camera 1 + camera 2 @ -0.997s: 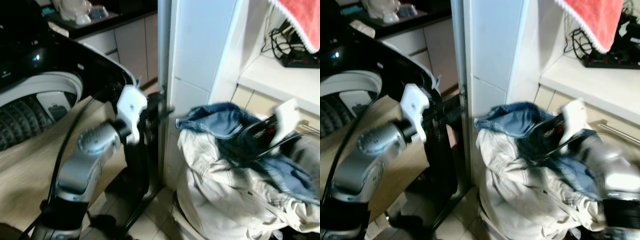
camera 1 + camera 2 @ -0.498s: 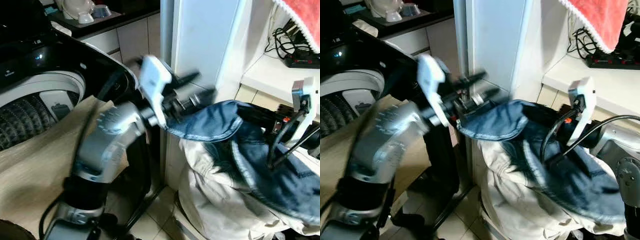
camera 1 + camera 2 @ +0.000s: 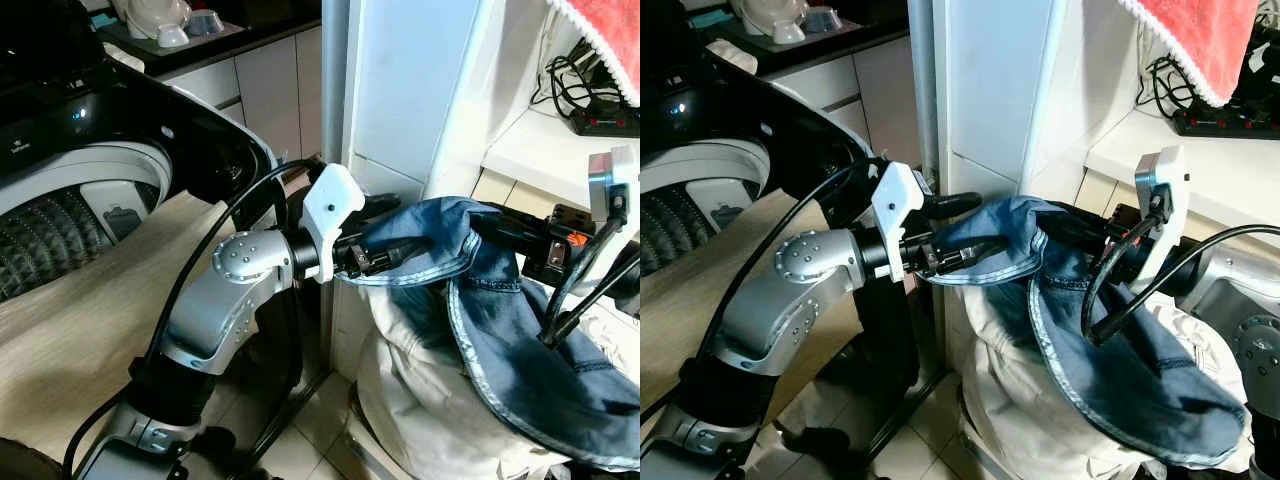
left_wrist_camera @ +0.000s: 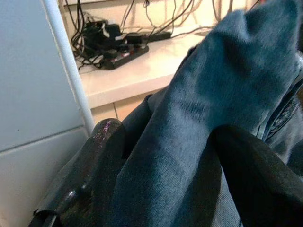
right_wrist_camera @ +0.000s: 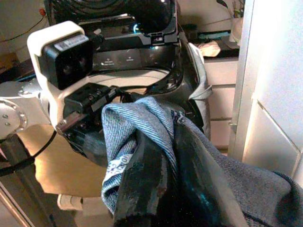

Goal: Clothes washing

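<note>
The right claw grips the blue denim garment (image 3: 520, 330), holding it up above a heap of cream laundry (image 3: 420, 410) at the right of the scene. The left claw (image 3: 395, 235) is open around the garment's left edge, cloth between its fingers (image 4: 99, 156). The right claw (image 3: 1080, 225) is clamped on the denim's upper fold, its fingers (image 5: 147, 184) pinching the fabric. At the far left stands the open washing machine (image 3: 90, 190), a beige board in front of it.
</note>
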Controlling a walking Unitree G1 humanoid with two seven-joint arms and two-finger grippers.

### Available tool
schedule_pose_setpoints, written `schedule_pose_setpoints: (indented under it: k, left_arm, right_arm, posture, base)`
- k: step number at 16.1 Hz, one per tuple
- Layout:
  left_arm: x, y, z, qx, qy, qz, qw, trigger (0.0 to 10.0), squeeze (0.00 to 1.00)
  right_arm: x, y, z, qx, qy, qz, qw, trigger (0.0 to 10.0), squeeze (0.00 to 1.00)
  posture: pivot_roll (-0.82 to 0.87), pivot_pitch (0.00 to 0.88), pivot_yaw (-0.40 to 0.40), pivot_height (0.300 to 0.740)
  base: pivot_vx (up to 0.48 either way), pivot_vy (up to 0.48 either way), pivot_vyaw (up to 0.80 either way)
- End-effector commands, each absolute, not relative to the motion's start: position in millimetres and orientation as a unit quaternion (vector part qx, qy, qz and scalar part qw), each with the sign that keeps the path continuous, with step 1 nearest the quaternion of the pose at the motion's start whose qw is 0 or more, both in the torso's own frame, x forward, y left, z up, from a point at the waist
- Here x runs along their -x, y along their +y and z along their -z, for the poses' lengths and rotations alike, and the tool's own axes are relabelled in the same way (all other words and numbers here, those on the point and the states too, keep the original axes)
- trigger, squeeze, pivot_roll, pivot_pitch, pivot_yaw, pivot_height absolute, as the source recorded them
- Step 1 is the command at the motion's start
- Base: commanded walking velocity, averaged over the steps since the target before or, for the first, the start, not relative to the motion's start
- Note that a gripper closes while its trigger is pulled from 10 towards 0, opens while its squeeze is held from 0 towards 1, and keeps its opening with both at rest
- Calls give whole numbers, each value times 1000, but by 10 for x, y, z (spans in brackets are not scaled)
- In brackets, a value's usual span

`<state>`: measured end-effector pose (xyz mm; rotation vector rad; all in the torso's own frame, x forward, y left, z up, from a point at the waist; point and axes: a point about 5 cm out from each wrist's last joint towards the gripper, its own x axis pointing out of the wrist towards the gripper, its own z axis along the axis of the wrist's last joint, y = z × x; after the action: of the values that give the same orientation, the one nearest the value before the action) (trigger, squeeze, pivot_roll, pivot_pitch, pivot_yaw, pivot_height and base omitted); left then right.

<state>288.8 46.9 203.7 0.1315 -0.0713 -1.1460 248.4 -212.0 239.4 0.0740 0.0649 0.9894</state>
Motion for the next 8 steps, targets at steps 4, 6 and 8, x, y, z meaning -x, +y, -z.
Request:
schedule_pose_setpoints:
  k: [4, 6, 8]
  left_arm:
    - [-2944, 499, -2049, -60, -37, 523, 850, 0, 0]
    - [-2944, 507, -2037, -66, -34, 525, 848, 0, 0]
    - [-2934, 511, -2018, -67, -31, 527, 847, 0, 0]
  right_arm:
    - [-2451, -2090, -2534, -25, 6, -483, 875, 0, 0]
    - [-2455, -2081, -2525, -24, 8, -483, 875, 0, 0]
    - [-2466, -2075, -2500, -21, 13, -480, 877, 0, 0]
  posture:
    - [-129, 0, 54, 740]
    - [-127, 0, 53, 740]
    - [-126, 0, 53, 740]
  base:
    - [0, 0, 0]
    - [0, 0, 0]
    - [0, 0, 0]
